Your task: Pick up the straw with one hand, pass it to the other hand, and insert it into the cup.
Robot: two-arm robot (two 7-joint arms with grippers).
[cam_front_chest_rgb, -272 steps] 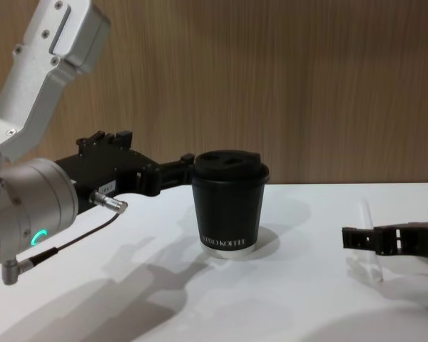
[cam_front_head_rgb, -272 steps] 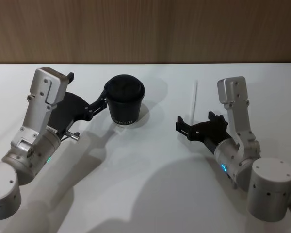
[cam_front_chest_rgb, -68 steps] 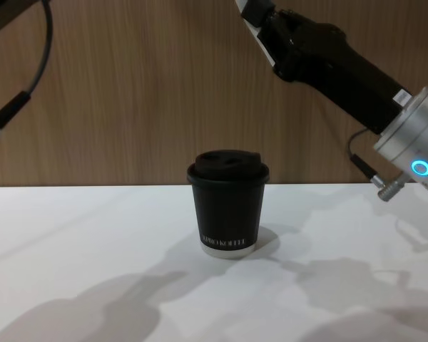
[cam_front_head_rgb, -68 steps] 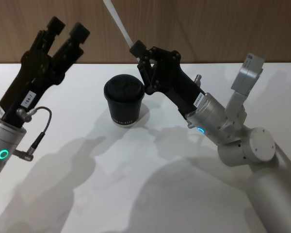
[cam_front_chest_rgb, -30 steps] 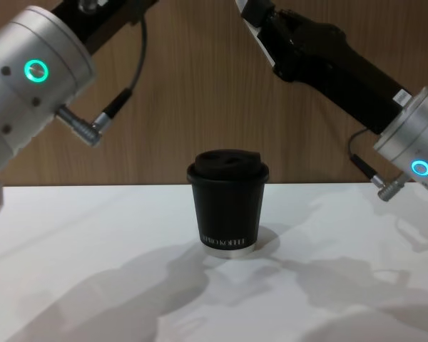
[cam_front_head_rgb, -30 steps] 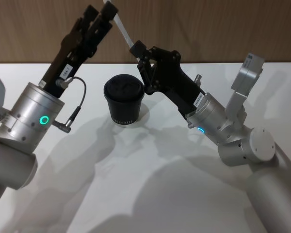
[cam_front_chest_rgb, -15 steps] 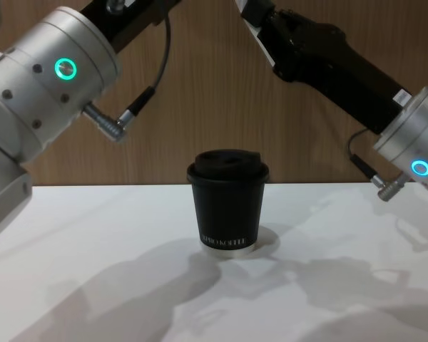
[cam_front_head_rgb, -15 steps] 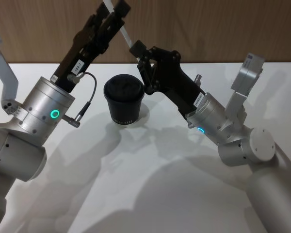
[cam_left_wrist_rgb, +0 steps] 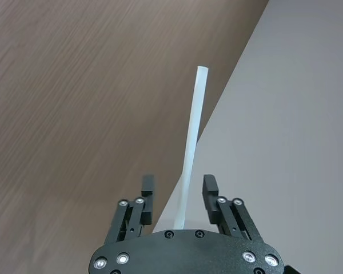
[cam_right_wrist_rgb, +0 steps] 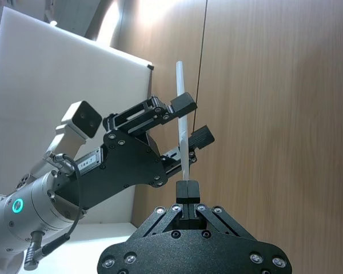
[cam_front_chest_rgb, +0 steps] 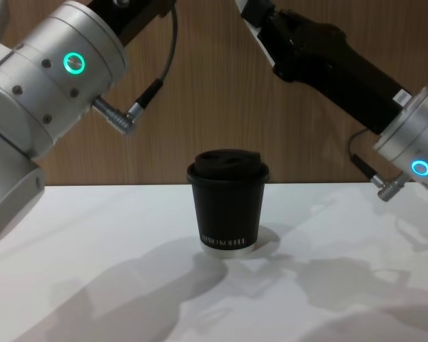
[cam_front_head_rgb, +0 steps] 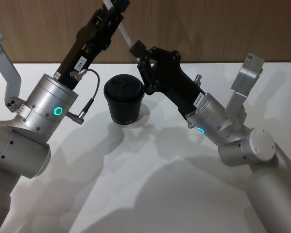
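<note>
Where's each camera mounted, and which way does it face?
Head: up high, looking down at the cup and both arms.
Chest: low, facing forward at the cup; both forearms show.
Left wrist: along the open left gripper at the straw.
Right wrist: along the right gripper, shut on the straw, toward the left gripper.
Both wrist views share the straw.

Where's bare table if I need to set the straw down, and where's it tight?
Bare: the table in front of the cup, between left arm and right arm. Crowded above the cup: right hand grips the straw, left hand open around it.
</note>
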